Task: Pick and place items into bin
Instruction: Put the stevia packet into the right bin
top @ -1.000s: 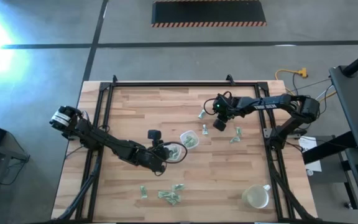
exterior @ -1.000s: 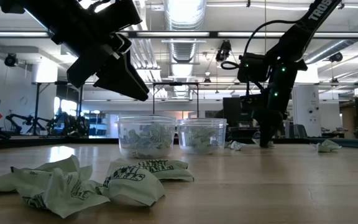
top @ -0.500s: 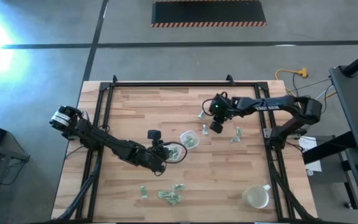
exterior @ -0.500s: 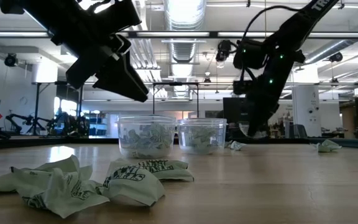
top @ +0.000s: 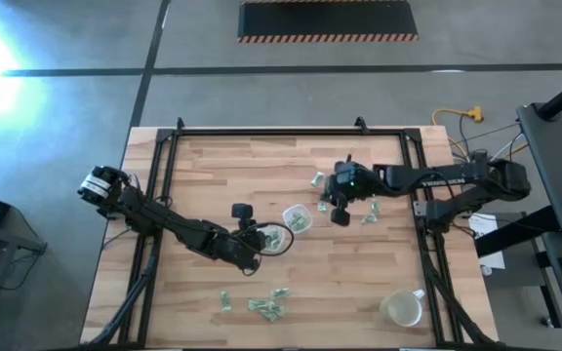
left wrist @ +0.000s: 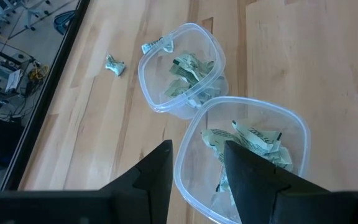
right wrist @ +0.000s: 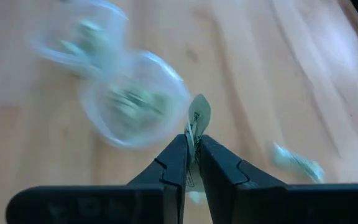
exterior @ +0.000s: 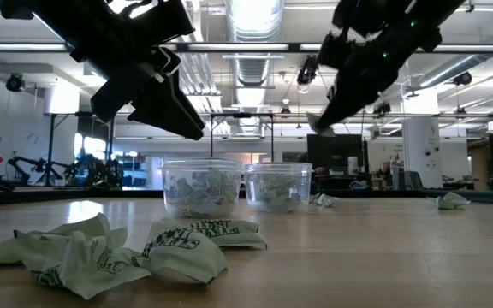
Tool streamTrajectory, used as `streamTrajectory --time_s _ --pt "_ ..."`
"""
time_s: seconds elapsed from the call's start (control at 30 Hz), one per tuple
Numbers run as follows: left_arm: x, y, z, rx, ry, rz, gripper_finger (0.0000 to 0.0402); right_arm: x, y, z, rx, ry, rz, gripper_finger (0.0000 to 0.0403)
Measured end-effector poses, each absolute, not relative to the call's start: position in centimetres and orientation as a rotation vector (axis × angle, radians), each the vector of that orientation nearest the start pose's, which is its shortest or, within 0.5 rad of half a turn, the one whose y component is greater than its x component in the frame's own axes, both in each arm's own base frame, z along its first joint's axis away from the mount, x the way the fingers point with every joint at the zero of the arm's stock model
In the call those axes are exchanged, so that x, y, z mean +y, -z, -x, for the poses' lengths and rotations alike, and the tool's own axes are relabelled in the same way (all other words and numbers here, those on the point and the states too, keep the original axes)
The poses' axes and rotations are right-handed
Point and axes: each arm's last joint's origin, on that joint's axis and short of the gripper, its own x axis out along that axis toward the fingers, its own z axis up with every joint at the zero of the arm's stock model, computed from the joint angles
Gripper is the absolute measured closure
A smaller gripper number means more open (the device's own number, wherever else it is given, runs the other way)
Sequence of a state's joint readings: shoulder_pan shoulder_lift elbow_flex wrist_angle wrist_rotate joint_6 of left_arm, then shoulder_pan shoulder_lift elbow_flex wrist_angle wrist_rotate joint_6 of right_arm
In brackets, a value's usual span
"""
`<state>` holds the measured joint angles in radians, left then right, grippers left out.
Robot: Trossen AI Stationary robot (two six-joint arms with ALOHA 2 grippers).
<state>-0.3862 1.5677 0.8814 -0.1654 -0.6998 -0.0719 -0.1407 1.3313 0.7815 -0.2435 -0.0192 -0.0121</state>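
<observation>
A crumpled green-and-white wrapper [right wrist: 197, 120] is pinched between the closed fingers of the right gripper [right wrist: 192, 149], which is held in the air above the table [top: 213, 166], just beside the two clear tubs. In the high view the right gripper [top: 339, 213] is seen a little to the right of the right tub [top: 298, 218]; in the low view it [exterior: 319, 122] is seen raised well above the tub rims. Both tubs, the right tub and the left tub [top: 275, 239], stand touching near the table's middle, and green-and-white wrappers are held in each. The left gripper [left wrist: 196, 168] is poised over the rim of the left tub [left wrist: 244, 158] with its fingers [left wrist: 156, 167] apart and nothing between them. Loose wrappers are scattered on the wood: one [top: 316, 179] beyond the tubs, two [top: 371, 213] near the right arm, and a cluster [top: 263, 306] by the near edge, seen large in the low view's foreground [exterior: 101, 248]. A pale mug [top: 402, 308] is set at the near right corner, well apart from the tubs.
</observation>
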Motion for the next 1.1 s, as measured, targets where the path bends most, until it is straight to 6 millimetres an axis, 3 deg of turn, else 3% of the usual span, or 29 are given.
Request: streamTrajectory --time_s 0.17,0.33,0.53,0.8,1.1 --pt "-9.8 -19.1 -29.0 0.718 -0.319 -0.373 0.0274 -1.2 -22.0 -27.1 0.705 -0.044 0.049 0.0369" --pt "-9.8 -19.1 -29.0 0.718 -0.319 -0.373 0.0274 0.0 -21.8 -27.6 0.679 -0.146 0.114 0.0369" --pt "-9.8 -19.1 -29.1 0.718 -0.32 -0.373 0.0274 0.0 -21.3 -28.3 0.657 -0.153 0.118 0.0369" --pt "-9.8 -19.1 -29.1 0.718 -0.319 -0.373 0.0274 -0.2 -19.1 -30.1 0.671 -0.164 0.158 0.0369" --pt "-9.8 -19.1 -29.0 0.718 -0.318 -0.373 0.0274 -0.5 -18.6 -30.9 0.686 -0.157 0.158 0.0369"
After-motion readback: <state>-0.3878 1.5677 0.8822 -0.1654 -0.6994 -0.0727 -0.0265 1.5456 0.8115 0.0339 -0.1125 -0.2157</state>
